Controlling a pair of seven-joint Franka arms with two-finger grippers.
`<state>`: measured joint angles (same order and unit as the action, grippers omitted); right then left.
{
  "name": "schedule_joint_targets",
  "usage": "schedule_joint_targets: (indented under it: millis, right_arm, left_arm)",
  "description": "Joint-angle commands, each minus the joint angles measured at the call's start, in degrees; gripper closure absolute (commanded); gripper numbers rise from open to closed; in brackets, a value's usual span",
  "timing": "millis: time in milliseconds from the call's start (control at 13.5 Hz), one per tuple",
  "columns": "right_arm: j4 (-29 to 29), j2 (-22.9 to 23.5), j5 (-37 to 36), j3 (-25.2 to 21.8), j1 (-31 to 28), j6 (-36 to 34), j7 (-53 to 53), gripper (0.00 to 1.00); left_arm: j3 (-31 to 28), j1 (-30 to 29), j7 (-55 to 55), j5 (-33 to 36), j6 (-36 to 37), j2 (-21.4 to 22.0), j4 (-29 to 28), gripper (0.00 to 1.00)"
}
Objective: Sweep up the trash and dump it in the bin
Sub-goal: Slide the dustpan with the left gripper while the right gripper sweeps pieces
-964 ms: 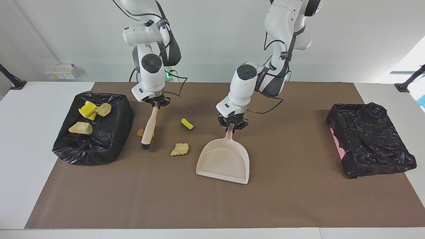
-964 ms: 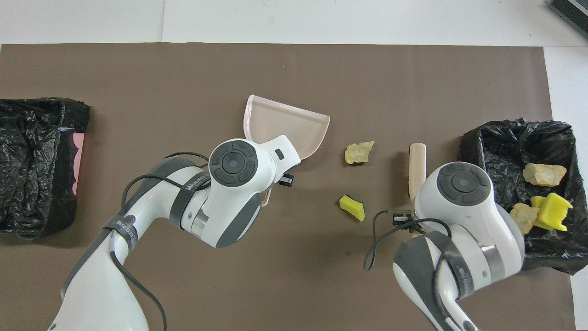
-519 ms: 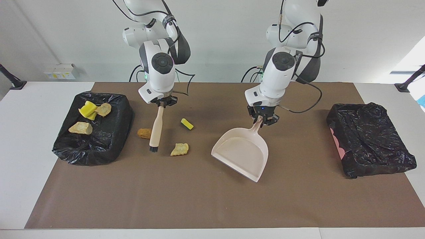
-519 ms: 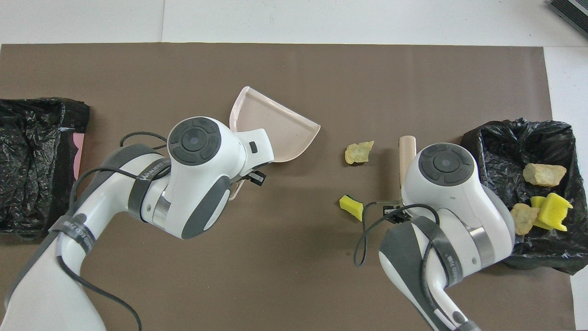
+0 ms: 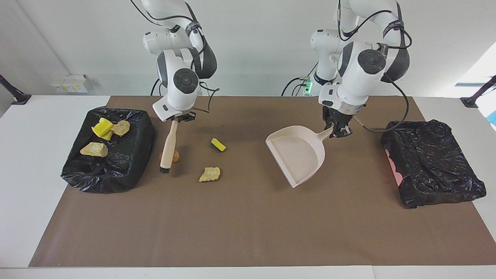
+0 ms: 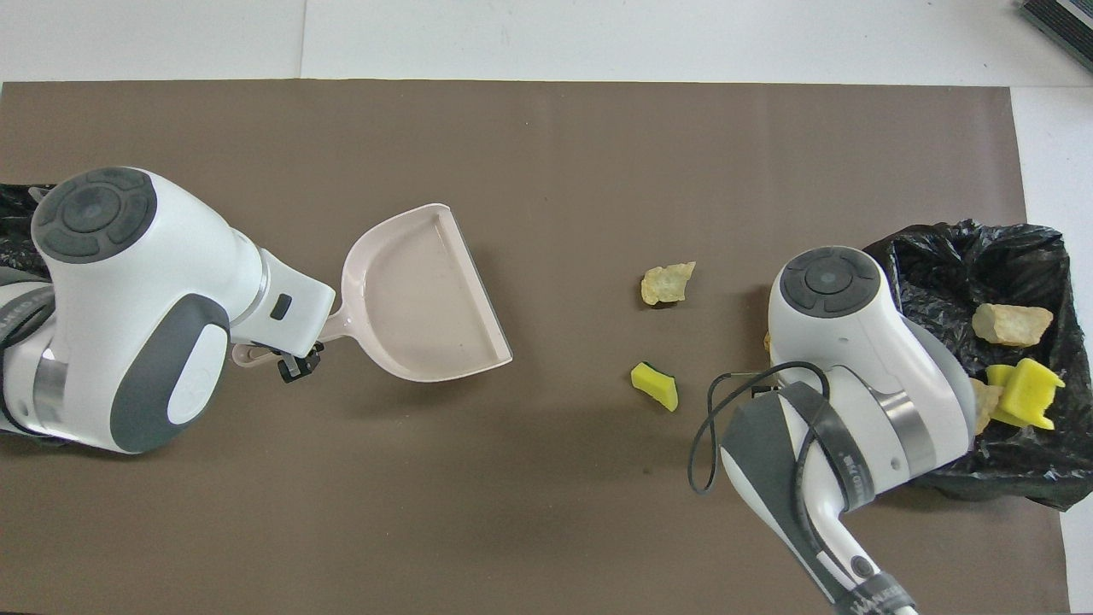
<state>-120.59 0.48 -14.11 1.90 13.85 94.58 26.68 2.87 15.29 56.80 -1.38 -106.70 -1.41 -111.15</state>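
Left hand [image 5: 338,131] clamped on dustpan [image 5: 298,155] handle, pan raised and tilted over mid-desk. Right hand [image 5: 179,118] clamped on brush [image 5: 169,146], bristles down beside the orange-brown lump [image 5: 175,156] — sponge block [image 5: 218,144] and beige lump [image 5: 210,174] loose nearby. Four pieces in black-lined bin [image 5: 128,155].

The beige dustpan [image 5: 298,159] is held by its handle in the jaws of the left gripper [image 5: 338,131]. Its pan is tilted below them, over the brown mat [image 5: 248,224]. The brush [image 5: 169,145] hangs from the jaws of the right gripper [image 5: 176,119], with the bristles pointing down. The mat lies on a white table [image 5: 23,186]. Well apart from both jaws, a small white box [image 5: 69,83] stands by the wall at the right arm's end.
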Motion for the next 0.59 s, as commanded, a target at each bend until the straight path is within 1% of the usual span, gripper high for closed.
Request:
schedule_joint_targets:
  millis: [0, 74, 148, 223, 371, 519]
  right_arm:
    - [-5.4, -3.9, -2.8, 0.4, -2.8, 3.3, 0.2, 1.00]
    - [-6.5, -4.3, -2.9, 0.4, -3.7, 5.2, -0.1, 1.00]
    - [-7.8, -4.8, -2.9, 0.5, -4.3, 6.9, -0.3, 1.00]
    - [-9.4, -5.7, -2.9, 0.5, -4.6, 8.7, -0.5, 1.00]
    - [-11.2, -6.0, -2.9, 0.4, -5.3, 10.4, -2.2, 1.00]
    - [-12.0, -5.1, -2.9, 0.5, -5.3, 12.8, -2.9, 1.00]
  left_arm:
    - [0.6, -0.9, 6.4, 0.5, -5.3, 6.0, -9.1, 1.00]
    - [0.6, -0.3, 6.4, 0.5, -8.2, 6.7, -11.6, 1.00]
    - [0.9, 0.6, 5.4, 0.5, -10.5, 6.2, -13.1, 1.00]
    - [0.9, 2.1, 4.6, 0.4, -11.9, 5.6, -13.6, 1.00]
    - [1.0, 2.5, 0.2, 0.4, -13.6, 5.4, -15.1, 1.00]
    - [1.0, 3.1, -0.6, 0.3, -14.2, 5.5, -16.0, 1.00]
